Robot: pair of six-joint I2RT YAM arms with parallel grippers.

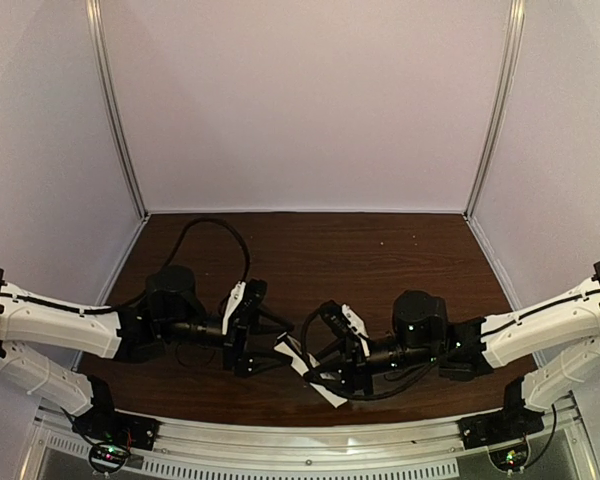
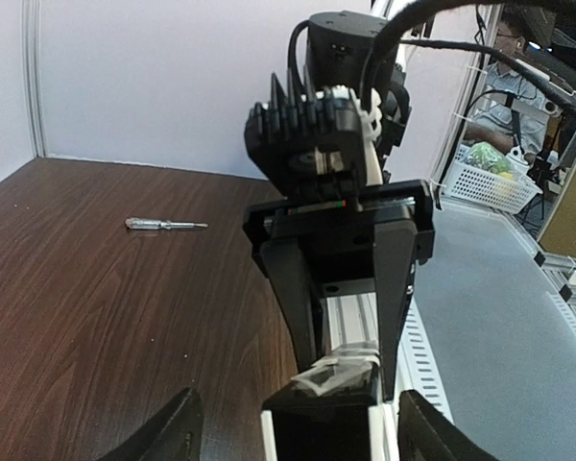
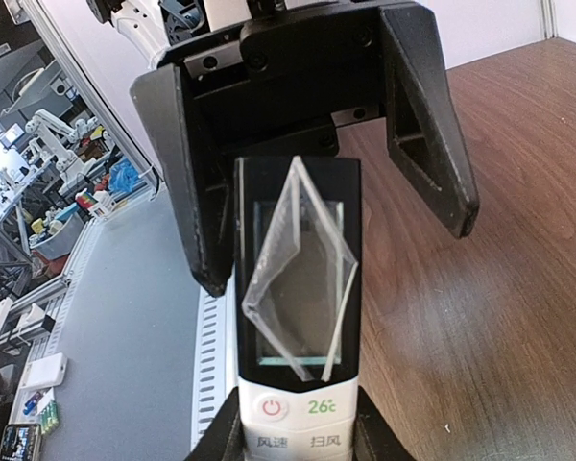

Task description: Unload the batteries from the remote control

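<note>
The remote control is a white bar whose dark display end carries a peeling clear film. My right gripper is shut on its white body, display side towards the camera. From the top view the remote control hangs between the two arms near the table's front edge, with my right gripper on it. My left gripper faces it, open, jaws straddling the display end with gaps on both sides. That left gripper shows black in the right wrist view. The batteries are hidden.
A slim clear-handled screwdriver lies on the brown table towards the right. The aluminium rail runs along the near edge. A white basket stands beyond the enclosure. White walls close in the table on three sides.
</note>
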